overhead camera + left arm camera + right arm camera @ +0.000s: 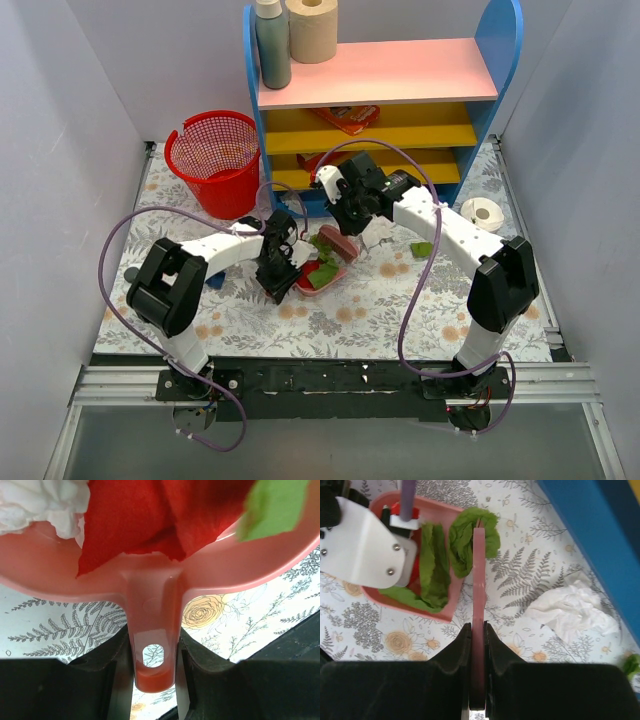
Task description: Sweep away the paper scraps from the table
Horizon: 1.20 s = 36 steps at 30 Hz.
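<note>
Fern-print table (350, 318), grey walls (60, 150) round it. Left gripper (154, 650) clamps pink dustpan (150, 585) handle; red, white, green paper scraps (135, 515) just ahead in the pan. Right gripper (476, 630) pinches pink sweeper blade (478, 570); white wad (572, 612) to its right, blue shelf (600, 535) beyond.

Both arms on my feed, the left arm (205, 255) and the right arm (450, 230), have white link shells between chunky black joint housings, and a thin purple cable (108, 262) trails off each one towards the black base rail (330, 380). On the wrist cameras the fingers (95, 685) show as matte black, angular wedges with bevelled inner edges, and I can see a white rounded bracket (362, 545) on the left wrist, fixed with small silver screws (391, 571)
</note>
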Motion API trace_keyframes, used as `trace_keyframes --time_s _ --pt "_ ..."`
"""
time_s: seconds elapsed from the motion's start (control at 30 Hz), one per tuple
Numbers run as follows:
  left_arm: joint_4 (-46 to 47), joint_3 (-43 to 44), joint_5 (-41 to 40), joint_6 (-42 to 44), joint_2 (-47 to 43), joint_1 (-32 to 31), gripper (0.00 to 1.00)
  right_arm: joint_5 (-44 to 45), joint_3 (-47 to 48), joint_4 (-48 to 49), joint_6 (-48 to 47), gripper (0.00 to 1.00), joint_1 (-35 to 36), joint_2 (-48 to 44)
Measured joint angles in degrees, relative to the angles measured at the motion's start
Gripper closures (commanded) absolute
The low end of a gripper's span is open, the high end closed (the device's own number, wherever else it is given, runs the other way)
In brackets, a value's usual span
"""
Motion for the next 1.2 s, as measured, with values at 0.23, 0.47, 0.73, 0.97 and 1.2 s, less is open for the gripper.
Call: trace_keyframes --time_s 0.23,0.47,0.73,0.97,1.2 --pt "5.9 -3.4 2.9 1.9 -2.9 0.2 1.00 3.0 2.8 -0.5 -3.1 0.99 0.0 0.0" --pt "11.0 -3.5 3.6 1.9 -2.9 0.5 1.00 3.0 3.5 -2.2 -4.5 0.99 0.0 -3.0" --pt "13.5 -4.0 3.6 1.8 -3.0 0.9 1.00 1.9 3.8 -4.3 -5.2 0.99 0.0 -9.7" --pt "15.0 -4.2 3.2 1.4 -3.0 0.9 1.00 -1.3 4.3 -5.2 -4.9 0.99 0.0 -9.9" --pt "15.7 -5.0 2.4 1.6 -3.8 0.9 1.00 -1.2 11.3 -6.2 -5.1 0.99 -0.2 -8.3"
